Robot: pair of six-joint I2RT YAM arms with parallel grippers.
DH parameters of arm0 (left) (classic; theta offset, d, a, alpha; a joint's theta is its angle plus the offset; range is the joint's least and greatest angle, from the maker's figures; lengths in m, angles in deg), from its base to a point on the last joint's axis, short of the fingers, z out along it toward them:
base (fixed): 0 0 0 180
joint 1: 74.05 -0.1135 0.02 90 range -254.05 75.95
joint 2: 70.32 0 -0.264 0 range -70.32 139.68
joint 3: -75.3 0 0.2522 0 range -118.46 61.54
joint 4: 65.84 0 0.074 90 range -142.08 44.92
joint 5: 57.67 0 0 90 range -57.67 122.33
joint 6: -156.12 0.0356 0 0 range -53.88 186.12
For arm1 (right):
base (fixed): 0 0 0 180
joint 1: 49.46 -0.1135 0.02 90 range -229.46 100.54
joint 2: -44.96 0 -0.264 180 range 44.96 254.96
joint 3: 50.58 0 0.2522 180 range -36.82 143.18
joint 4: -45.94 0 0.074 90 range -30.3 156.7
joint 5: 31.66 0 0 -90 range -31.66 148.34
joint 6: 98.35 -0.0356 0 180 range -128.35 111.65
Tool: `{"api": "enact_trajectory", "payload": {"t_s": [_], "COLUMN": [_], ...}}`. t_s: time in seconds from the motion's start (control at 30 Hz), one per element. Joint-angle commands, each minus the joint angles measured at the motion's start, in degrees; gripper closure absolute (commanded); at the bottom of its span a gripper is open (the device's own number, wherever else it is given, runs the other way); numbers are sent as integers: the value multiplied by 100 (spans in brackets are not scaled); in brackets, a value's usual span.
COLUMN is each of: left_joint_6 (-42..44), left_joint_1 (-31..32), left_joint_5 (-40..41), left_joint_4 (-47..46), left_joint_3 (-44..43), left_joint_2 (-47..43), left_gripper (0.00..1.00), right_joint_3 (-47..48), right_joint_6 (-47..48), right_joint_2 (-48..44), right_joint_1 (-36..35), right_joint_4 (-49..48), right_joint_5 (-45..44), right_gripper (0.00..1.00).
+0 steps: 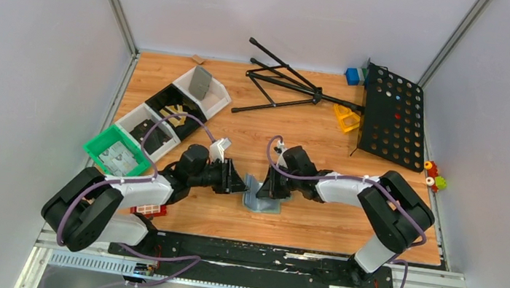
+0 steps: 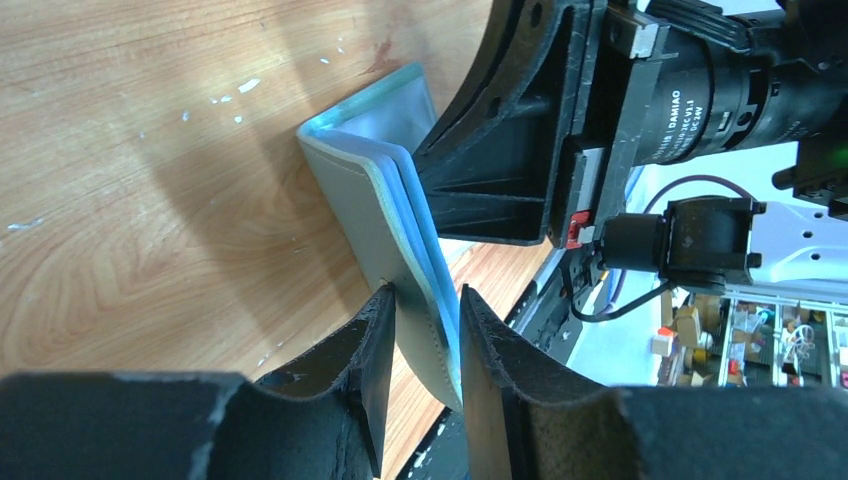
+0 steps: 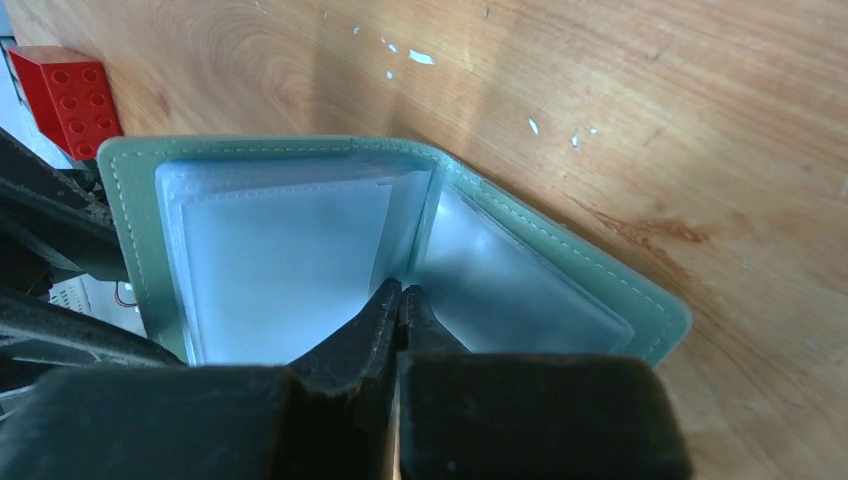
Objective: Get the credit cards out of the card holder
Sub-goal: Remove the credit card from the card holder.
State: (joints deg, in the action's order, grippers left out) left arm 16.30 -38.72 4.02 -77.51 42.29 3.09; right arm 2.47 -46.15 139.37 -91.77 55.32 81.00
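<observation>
The card holder (image 1: pixel 260 195) stands half open on the wooden table between my two grippers. In the left wrist view its grey cover (image 2: pixel 370 190) runs between my fingers; my left gripper (image 2: pixel 425 300) (image 1: pixel 239 180) is part open around that cover and its blue sleeves. In the right wrist view the holder (image 3: pixel 300 240) shows pale translucent sleeves inside a grey-green stitched rim. My right gripper (image 3: pixel 400 290) (image 1: pixel 267 186) is shut, its tips pressed into the fold between the sleeves. No credit card shows distinctly in the sleeves.
A red block (image 1: pixel 150 210) (image 3: pixel 65 95) lies near the left arm. A green tray (image 1: pixel 94 146) with grey contents and white bins (image 1: pixel 169 104) stand at the left. A black tripod (image 1: pixel 282 81) and a black perforated board (image 1: pixel 391 117) lie at the back.
</observation>
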Motion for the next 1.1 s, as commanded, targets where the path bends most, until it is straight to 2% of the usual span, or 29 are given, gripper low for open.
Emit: {"api": "enact_trajectory", "payload": {"t_s": [0.0, 0.3, 0.47, 0.53, 0.7, 0.83, 0.93, 1.0, 1.07], "left_joint_6": [-58, 82, 384, 423, 465, 416, 411, 403, 406], "left_joint_1": [74, 125, 171, 195, 229, 237, 246, 244, 244], "left_joint_5": [-128, -13, 243, 256, 250, 174, 131, 101, 109], "left_joint_4": [-427, -77, 597, 675, 731, 582, 549, 532, 568], "left_joint_3": [-244, -361, -534, -568, -646, -631, -624, -624, -623], "left_joint_2": [67, 147, 132, 157, 292, 295, 269, 255, 193], "left_gripper": [63, 66, 50, 48, 57, 59, 67, 67, 67], "right_joint_3": [-83, -132, -141, -120, -90, -88, -80, -71, -62], "right_joint_6": [-21, -60, -43, -28, -37, -29, -32, -26, -12], "right_joint_2": [220, 135, -17, -45, -44, -54, -54, -54, -82], "right_joint_1": [-28, -26, -24, -31, -24, -29, -20, -29, -15], "right_joint_4": [-228, -309, -223, -190, -177, -160, -159, -152, -119], "right_joint_5": [63, 160, 117, 110, 125, 110, 108, 108, 92], "right_gripper": [100, 100, 100, 100, 100, 100, 100, 100, 95]}}
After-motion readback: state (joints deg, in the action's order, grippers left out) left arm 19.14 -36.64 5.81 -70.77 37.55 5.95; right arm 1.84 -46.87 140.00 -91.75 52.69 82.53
